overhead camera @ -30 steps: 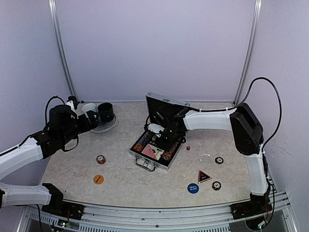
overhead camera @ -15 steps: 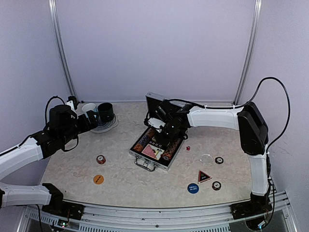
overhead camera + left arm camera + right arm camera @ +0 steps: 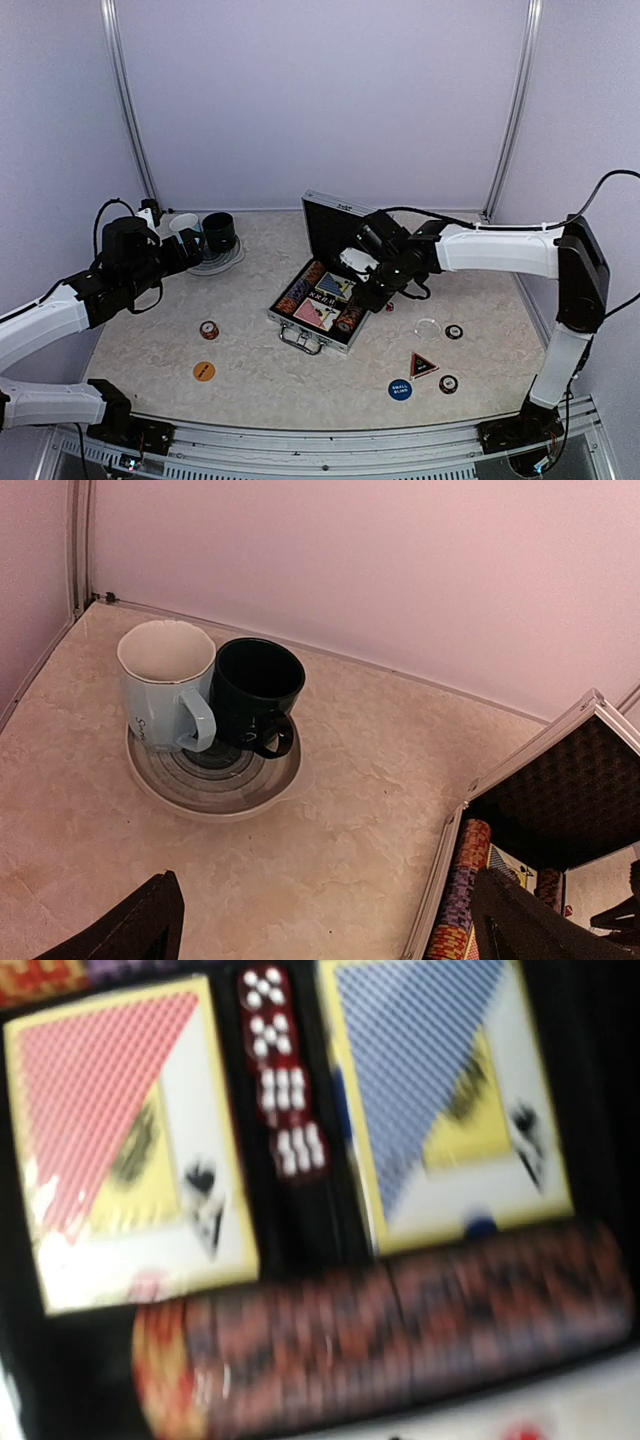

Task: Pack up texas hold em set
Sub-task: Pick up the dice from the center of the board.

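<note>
The silver case (image 3: 300, 334) lies open at the table's middle, its black-lined lid (image 3: 338, 228) upright. Inside lie a red deck (image 3: 120, 1140), a blue deck (image 3: 440, 1100), a column of red dice (image 3: 280, 1080) and striped chip rows (image 3: 400, 1330). My right gripper (image 3: 368, 288) hovers over the case's right edge; its fingers do not show in the blurred right wrist view. A loose red die (image 3: 390, 306), small round buttons (image 3: 454, 332) and a triangle marker (image 3: 423, 365) lie right of the case. My left gripper (image 3: 335, 930) is open above bare table, left of the case.
A light-blue mug (image 3: 165, 685) and a dark mug (image 3: 257, 690) stand on a plate (image 3: 215, 785) at the back left. An orange disc (image 3: 204, 371), a blue disc (image 3: 400, 390), another button (image 3: 208, 329) and a clear round lid (image 3: 428, 327) lie on the table.
My right gripper has drawn back out of the case toward the right, and the blue deck shows in its slot. The left arm has not moved.
</note>
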Robot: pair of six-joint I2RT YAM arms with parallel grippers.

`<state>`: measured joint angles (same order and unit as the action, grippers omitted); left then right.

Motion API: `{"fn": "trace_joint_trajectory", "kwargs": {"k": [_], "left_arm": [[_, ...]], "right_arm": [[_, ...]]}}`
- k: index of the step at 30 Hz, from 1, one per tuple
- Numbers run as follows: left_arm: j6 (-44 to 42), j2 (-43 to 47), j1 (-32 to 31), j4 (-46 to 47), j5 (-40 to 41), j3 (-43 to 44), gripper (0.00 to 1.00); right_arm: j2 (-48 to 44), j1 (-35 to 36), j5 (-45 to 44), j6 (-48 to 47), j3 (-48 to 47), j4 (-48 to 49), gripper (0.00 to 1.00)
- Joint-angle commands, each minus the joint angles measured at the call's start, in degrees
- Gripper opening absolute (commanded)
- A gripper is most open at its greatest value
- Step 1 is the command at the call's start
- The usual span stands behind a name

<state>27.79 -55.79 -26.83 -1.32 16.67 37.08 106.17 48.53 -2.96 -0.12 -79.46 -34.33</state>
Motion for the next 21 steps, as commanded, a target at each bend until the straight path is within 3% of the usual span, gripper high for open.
{"fn": "trace_joint_trajectory", "kwargs": {"k": [1, 6, 12, 21], "left_arm": [[-0.6, -0.3, -0.1, 0.9, -0.5, 1.0, 0.99], [-0.5, -0.4, -0.1, 0.9, -0.8, 1.0, 0.99], [0.0, -1.1, -0.2, 2.5, -1.8, 0.9, 0.99], [-0.3, -0.8, -0.3, 2.1, -0.7, 0.9, 0.99]], "right_arm": [[-8.3, -0.7, -1.3, 6.8, 9.5, -1.4, 0.3], [-12.9, -3.2, -1.3, 9.6, 19.7, 2.0, 0.32], [-13.2, -7.8, -1.1, 6.5, 24.8, 13.4, 0.37], [-7.2, -10.5, -0.4, -2.5, 25.0, 22.9, 0.47]]}}
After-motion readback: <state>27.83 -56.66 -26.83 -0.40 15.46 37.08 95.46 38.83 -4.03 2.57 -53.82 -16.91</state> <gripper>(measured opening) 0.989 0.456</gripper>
